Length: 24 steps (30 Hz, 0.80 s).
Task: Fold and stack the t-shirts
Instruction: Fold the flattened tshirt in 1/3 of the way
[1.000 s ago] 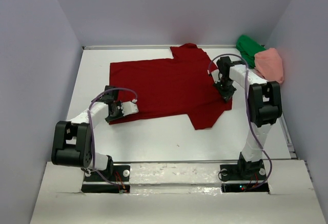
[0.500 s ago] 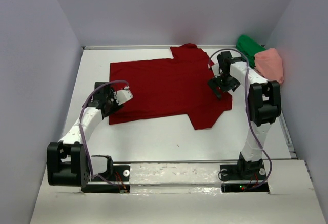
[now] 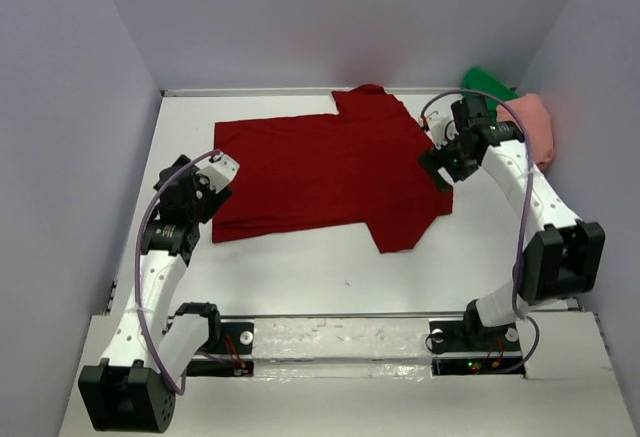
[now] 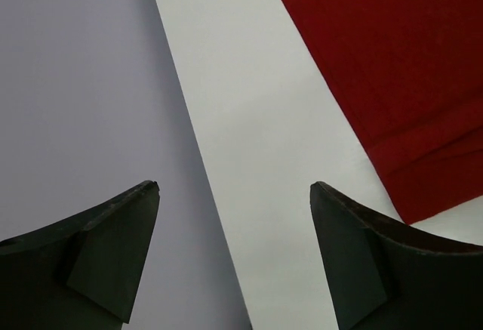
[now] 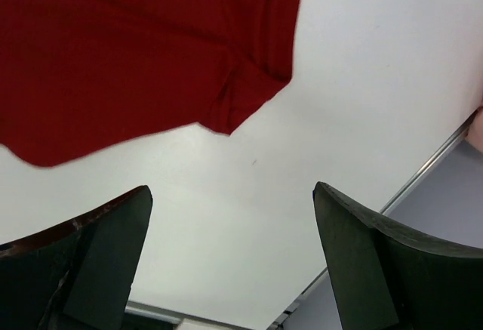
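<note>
The dark red t-shirt (image 3: 330, 172) lies spread flat on the white table, one sleeve toward the back and one toward the front right. It also shows in the left wrist view as the red t-shirt (image 4: 407, 66) and in the right wrist view as the red t-shirt (image 5: 128, 50). The green t-shirt (image 3: 488, 82) and the pink t-shirt (image 3: 532, 119) are bunched in the back right corner. My left gripper (image 3: 197, 197) (image 4: 234, 186) hangs open and empty just left of the shirt's left edge. My right gripper (image 3: 443, 165) (image 5: 232, 188) hangs open and empty over the shirt's right edge.
Grey walls enclose the table (image 3: 300, 267) on the left, back and right. The left wall (image 4: 75, 81) is close to my left gripper. A metal rail (image 3: 565, 267) runs along the table's right edge.
Both grippers have opened and let go of the red t-shirt. The left one drew back to the left, the right one rose toward the back right. The shirt stays flat.
</note>
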Tool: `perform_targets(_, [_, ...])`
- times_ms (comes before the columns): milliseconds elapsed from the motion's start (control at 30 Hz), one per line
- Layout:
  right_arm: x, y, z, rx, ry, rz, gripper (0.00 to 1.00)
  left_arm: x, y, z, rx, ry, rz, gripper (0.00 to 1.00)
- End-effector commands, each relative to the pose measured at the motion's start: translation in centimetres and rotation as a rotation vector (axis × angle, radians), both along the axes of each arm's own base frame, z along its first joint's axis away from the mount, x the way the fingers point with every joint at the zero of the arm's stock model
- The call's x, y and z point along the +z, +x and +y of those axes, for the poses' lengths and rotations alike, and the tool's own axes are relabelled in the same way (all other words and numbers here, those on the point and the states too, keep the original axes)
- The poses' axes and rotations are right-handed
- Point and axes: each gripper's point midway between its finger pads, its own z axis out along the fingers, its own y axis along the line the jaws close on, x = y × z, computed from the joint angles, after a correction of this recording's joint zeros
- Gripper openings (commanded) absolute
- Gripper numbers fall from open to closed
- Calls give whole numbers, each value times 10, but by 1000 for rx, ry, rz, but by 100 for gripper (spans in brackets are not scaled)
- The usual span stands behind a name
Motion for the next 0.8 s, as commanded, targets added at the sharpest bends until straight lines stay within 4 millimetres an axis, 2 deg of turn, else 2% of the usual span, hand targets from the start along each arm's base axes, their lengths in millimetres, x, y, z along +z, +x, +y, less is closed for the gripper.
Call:
perform_targets(0, [-15, -56, 14, 168, 42, 89, 92, -6, -11, -5, 58, -138, -38, 95])
perform_targets(33, [-17, -65, 17, 205, 41, 96, 92, -11, -12, -10, 45, -169, -28, 98])
perform_targets(67, [-22, -78, 19, 228, 38, 107, 92, -13, -12, -14, 62, -220, -35, 99])
perform_targets(133, [-26, -91, 23, 275, 34, 117, 92, -21, -11, -21, 56, -274, -21, 99])
perform_targets(233, [-30, -107, 33, 351, 26, 109, 91, -27, -10, -32, 46, -353, -13, 99])
perform_targets(300, [-36, -111, 38, 390, 12, 107, 91, -27, -12, -29, 58, -342, -20, 99])
perform_targets(433, [-49, -105, 42, 424, -11, 107, 89, -31, -16, -28, 59, -339, -13, 99])
perform_targets(567, [-76, -101, 47, 464, -50, 152, 88, -27, -18, -17, 103, -321, -33, 99])
perform_targets(767, [-94, -87, 64, 523, -79, 149, 88, -32, -18, -12, 120, -319, -18, 99])
